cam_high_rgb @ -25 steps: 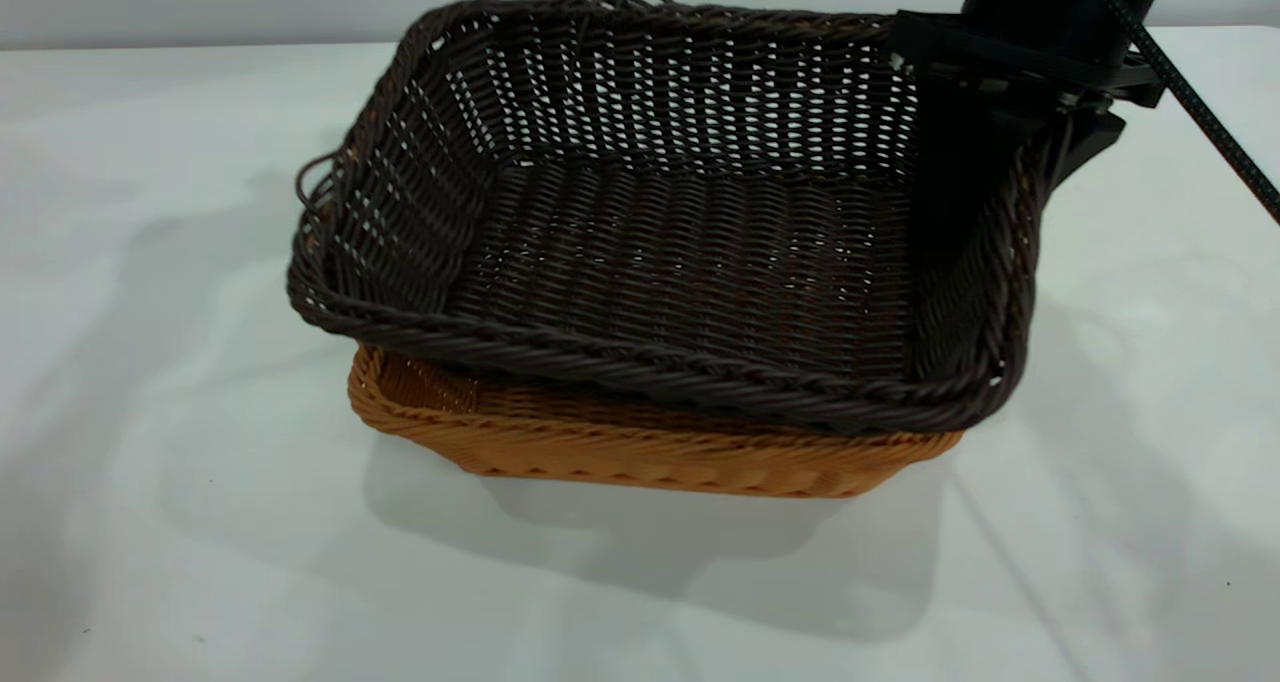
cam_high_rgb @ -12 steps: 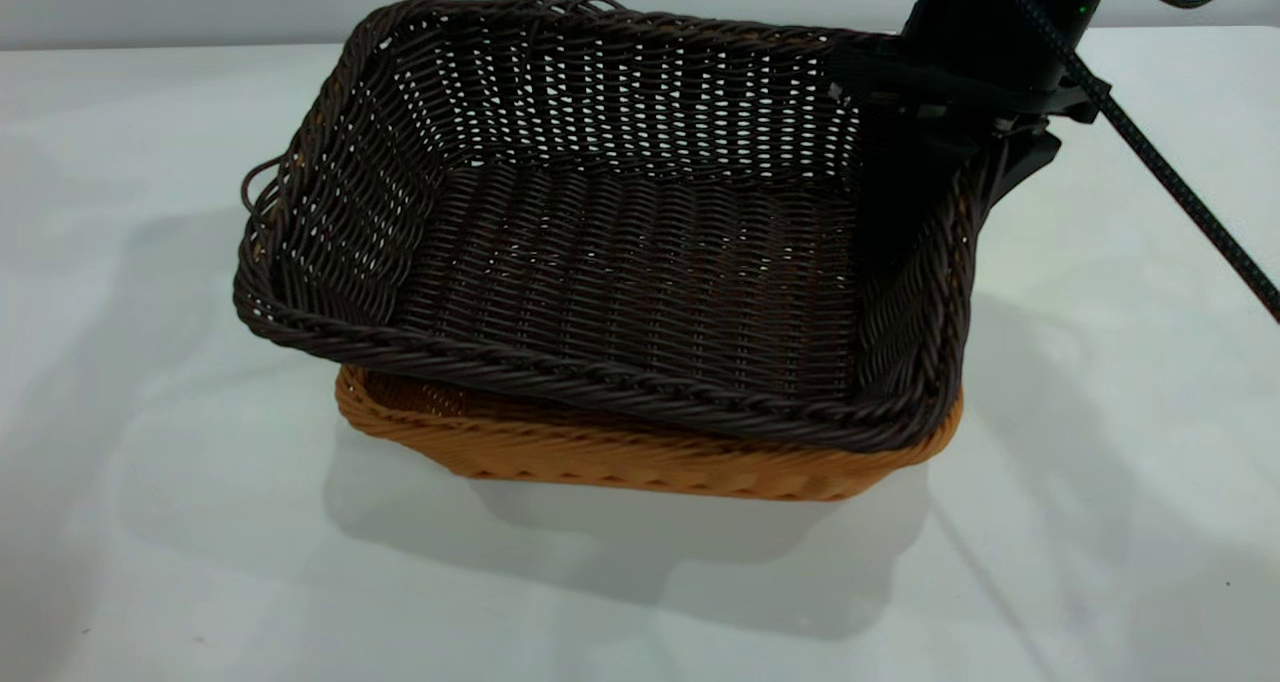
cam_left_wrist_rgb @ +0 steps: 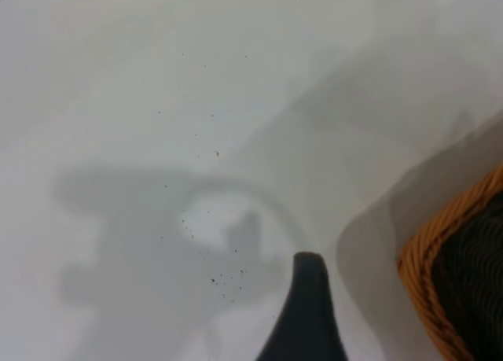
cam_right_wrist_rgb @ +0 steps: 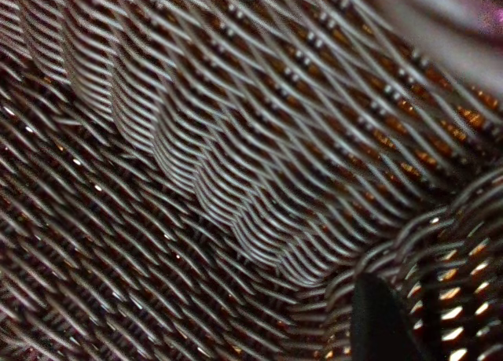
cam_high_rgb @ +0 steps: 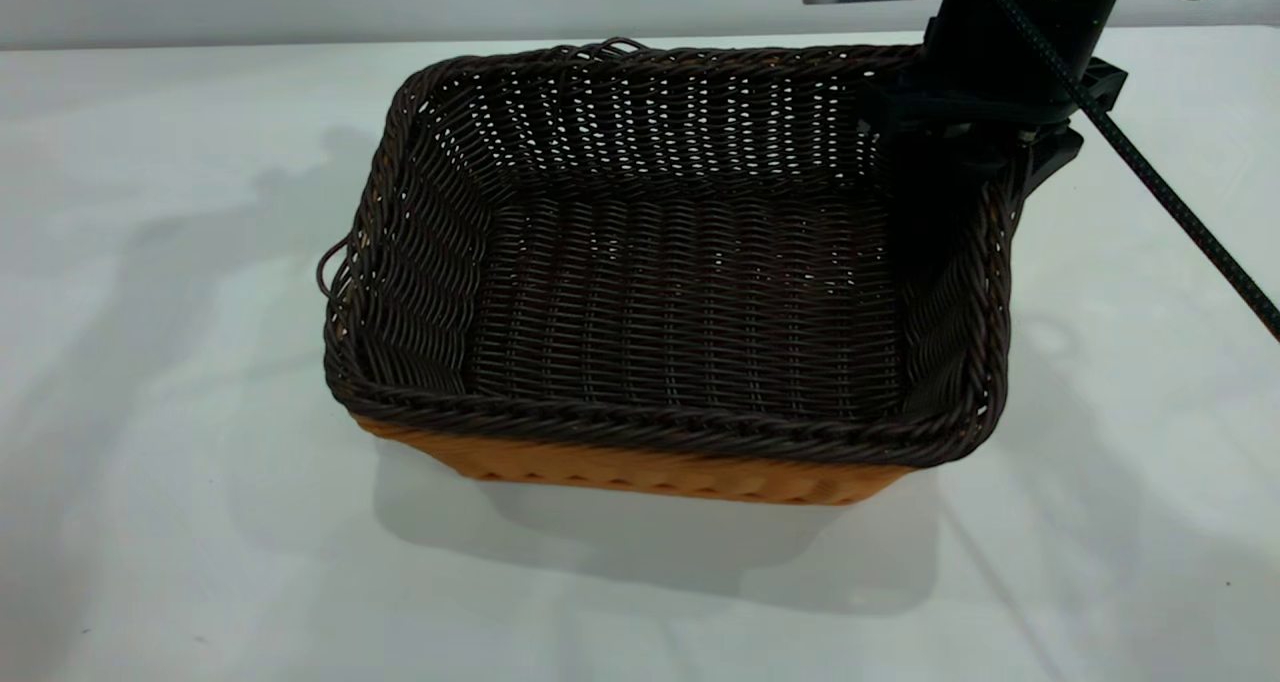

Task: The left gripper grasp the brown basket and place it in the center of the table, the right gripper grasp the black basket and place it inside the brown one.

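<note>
the table (cam_high_rgb: 150, 262) fills the exterior view, a wide pale top, and both baskets stand near its middle. the black basket (cam_high_rgb: 680, 292) now sits down inside the brown basket (cam_high_rgb: 640, 472), so that only a strip of orange wall shows under the dark rim along the near side and the two rims lie close to level. in the right wrist view orange weave glints through gaps in the dark wicker, which fits a nested pair.

the right gripper (cam_high_rgb: 985, 157) is at the black basket's far right corner, clamped on the rim there, with one finger inside the wall and the other outside. its arm rises out of the top of the view.

the left gripper (cam_left_wrist_rgb: 308, 314) is out of the exterior view. its wrist view shows one dark finger low over bare table, just beside a corner of the brown basket and apart from it; whether its fingers are spread or together cannot be told.

judging by this, both placements look done. what seems left is for the right gripper to let go of the rim and lift clear.
</note>
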